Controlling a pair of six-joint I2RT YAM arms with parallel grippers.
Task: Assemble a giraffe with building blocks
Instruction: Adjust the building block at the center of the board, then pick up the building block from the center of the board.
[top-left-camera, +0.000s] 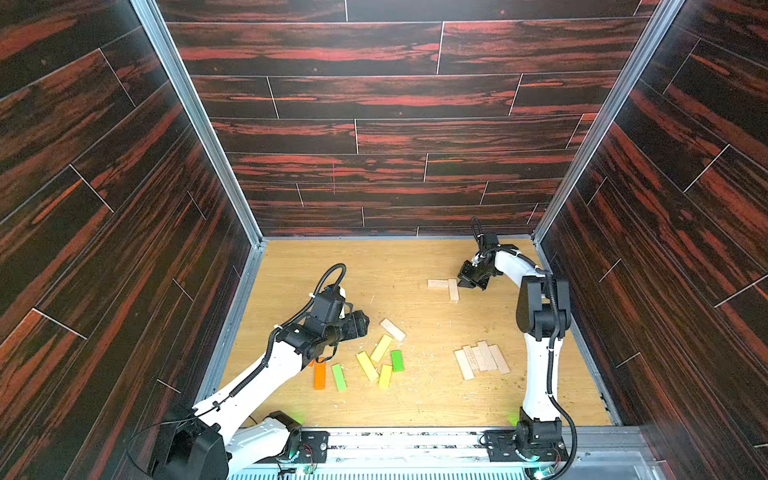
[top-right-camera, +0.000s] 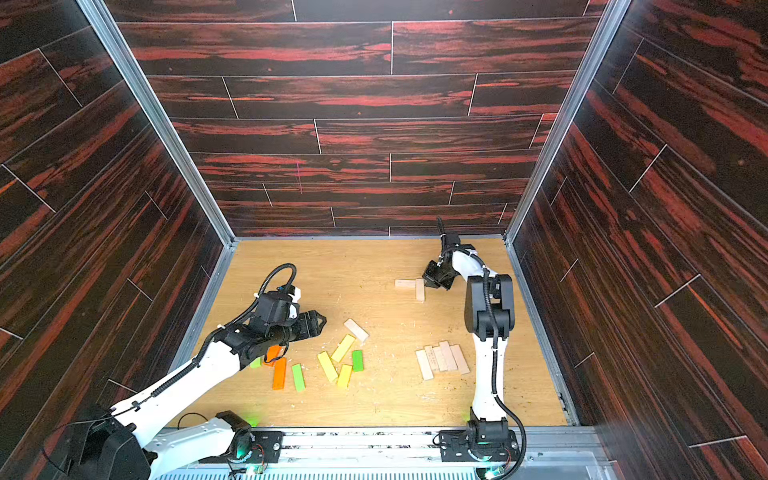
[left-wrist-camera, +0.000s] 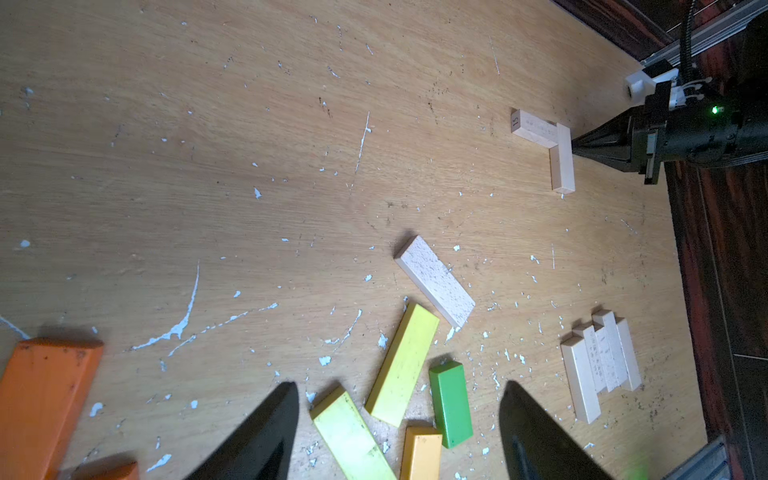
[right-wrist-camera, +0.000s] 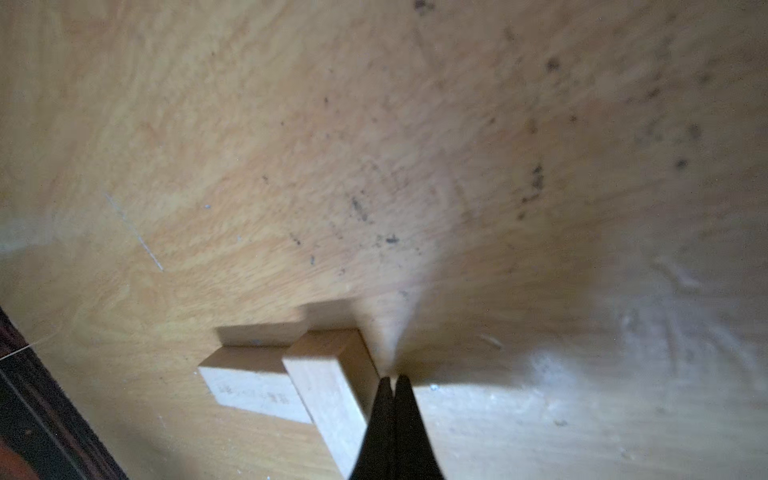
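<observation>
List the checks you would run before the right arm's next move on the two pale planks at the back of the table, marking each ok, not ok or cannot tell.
1. Right gripper shut and empty: ok.
2. Its tips touching the pale plank beside them: cannot tell; they are very close.
3. That plank meeting the numbered plank in an L: ok.
4. Left gripper open and empty, near the coloured planks: ok.
5. Pale stack apart from the right arm: ok.
6. Build finished: not ok; most planks lie loose.
</observation>
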